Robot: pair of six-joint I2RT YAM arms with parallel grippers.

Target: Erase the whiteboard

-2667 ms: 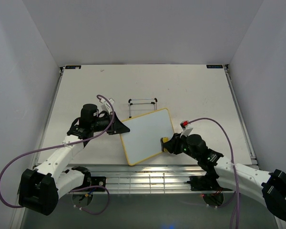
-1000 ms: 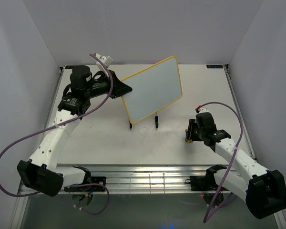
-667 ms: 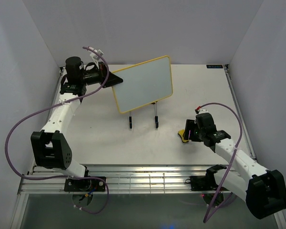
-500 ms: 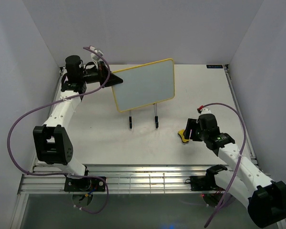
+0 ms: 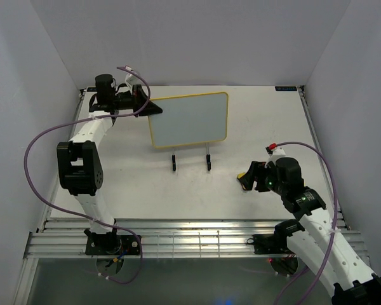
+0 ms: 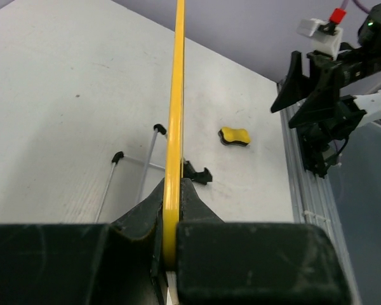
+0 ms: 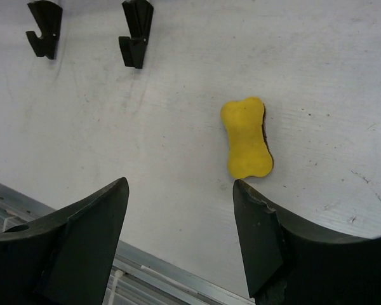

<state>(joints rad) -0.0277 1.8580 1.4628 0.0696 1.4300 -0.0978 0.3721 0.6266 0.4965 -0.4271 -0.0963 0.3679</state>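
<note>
The whiteboard (image 5: 189,120), white with a thin yellow rim, stands upright and level over the black wire stand (image 5: 207,157); no marks show on its face. My left gripper (image 5: 154,109) is shut on its left edge. In the left wrist view the rim (image 6: 176,95) runs edge-on between the shut jaws of the left gripper (image 6: 172,190). Whether the board touches the stand I cannot tell. The yellow eraser (image 5: 242,177) lies flat on the table. My right gripper (image 5: 251,179) hovers open just to the right of it. In the right wrist view the eraser (image 7: 246,138) lies just ahead of the right fingertip, outside the open gripper (image 7: 178,182).
The stand's two black feet (image 7: 135,24) sit ahead and to the left of the eraser. The table's metal front rail (image 7: 146,279) runs close under the right gripper. The right arm (image 6: 327,101) shows at the far side of the left wrist view. Grey walls close in three sides.
The left arm swung the whiteboard toward the back left and levelled it over the stand. The right gripper opened, left the eraser on the table and rose to the right.
</note>
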